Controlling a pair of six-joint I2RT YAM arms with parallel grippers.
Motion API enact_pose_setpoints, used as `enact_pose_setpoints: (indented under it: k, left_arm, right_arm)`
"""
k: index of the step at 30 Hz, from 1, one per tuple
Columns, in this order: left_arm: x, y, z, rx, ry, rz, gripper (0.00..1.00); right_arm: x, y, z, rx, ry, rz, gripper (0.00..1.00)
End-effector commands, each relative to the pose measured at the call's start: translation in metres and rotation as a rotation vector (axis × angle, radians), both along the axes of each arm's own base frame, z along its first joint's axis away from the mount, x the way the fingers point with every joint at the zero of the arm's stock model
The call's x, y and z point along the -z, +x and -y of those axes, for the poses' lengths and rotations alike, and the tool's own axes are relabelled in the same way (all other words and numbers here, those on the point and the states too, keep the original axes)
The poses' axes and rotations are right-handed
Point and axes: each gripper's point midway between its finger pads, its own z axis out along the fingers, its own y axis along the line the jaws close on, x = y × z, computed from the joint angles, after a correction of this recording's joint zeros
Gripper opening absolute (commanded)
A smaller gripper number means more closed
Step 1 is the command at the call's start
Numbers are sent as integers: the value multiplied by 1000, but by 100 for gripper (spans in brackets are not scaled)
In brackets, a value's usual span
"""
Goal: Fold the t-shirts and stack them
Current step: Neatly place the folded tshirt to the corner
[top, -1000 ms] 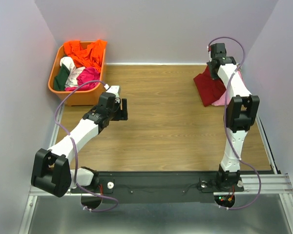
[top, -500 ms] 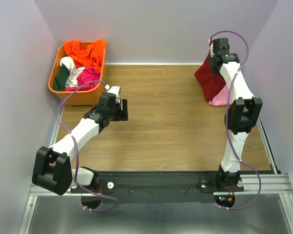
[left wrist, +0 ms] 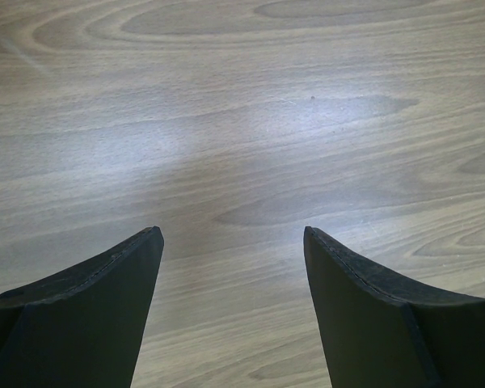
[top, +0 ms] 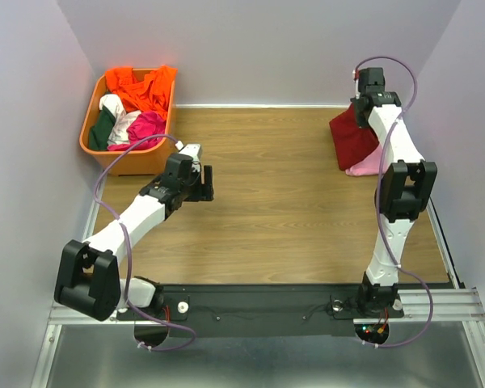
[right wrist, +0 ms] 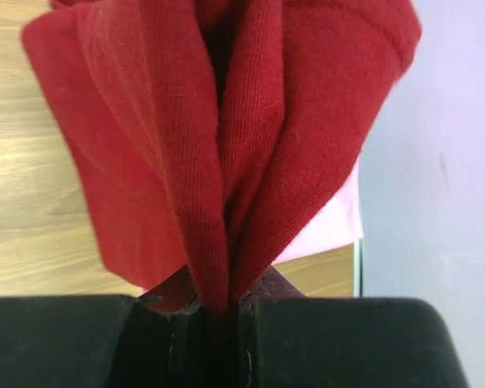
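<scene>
Pinching the dark red t-shirt (right wrist: 226,129) in my tightly closed right claw (right wrist: 214,311) above the far right corner of the desk (top: 283,186), I note it hangs lengthwise below the claw over the pink t-shirt (top: 372,166), my left claw (left wrist: 230,234) gaping empty well apart near the basket (top: 123,164).

No readable text, label, brand or number appears in any view.

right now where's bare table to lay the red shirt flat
The table's wide middle, between the open left hand and the maroon t-shirt hanging from the right hand, is bare to the near edge. Crowded: far right corner, where the pink t-shirt lies, and far left by the orange basket.
</scene>
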Motion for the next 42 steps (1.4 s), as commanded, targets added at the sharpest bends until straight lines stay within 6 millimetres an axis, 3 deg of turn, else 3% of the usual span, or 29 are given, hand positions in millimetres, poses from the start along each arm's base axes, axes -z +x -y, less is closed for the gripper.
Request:
enact_pose_setpoints:
  k: [1, 11, 19, 23, 27, 31, 33, 34, 36, 38, 40, 42]
  left_arm:
    - [-17, 11, 6, 18, -29, 44, 81]
    - [-5, 11, 10, 33, -28, 6, 82]
    - [3, 11, 15, 51, -39, -24, 82]
    - [5, 10, 16, 55, -39, -33, 82]
    - [6, 11, 16, 54, -38, -34, 82]
    - [6, 11, 16, 53, -37, -32, 82]
    - [5, 11, 15, 52, -38, -29, 82]
    - [4, 11, 14, 46, -36, -26, 82]
    - [3, 11, 15, 48, -37, -24, 82]
    - [3, 11, 14, 46, -37, -24, 82]
    - [3, 11, 14, 47, -37, -22, 82]
    - [2, 11, 14, 46, -33, -19, 82]
  right_arm:
    - [-22, 9, 33, 75, -86, 79, 1]
    - [26, 33, 58, 127, -221, 22, 2]
    - [52, 36, 80, 206, -294, -6, 17]
    - [55, 35, 89, 265, -331, 4, 37]
    - [37, 31, 103, 376, -385, 56, 74]
    - [7, 19, 122, 517, -406, 146, 83]
    - [-12, 19, 120, 526, -371, 201, 83]
    - [-10, 23, 115, 496, -327, 212, 82]
    - [-24, 23, 105, 465, -230, 272, 73]
    - [-8, 26, 90, 407, -115, 270, 62]
    - [-1, 23, 90, 395, -51, 269, 54]
    - [26, 15, 93, 420, 38, 242, 45]
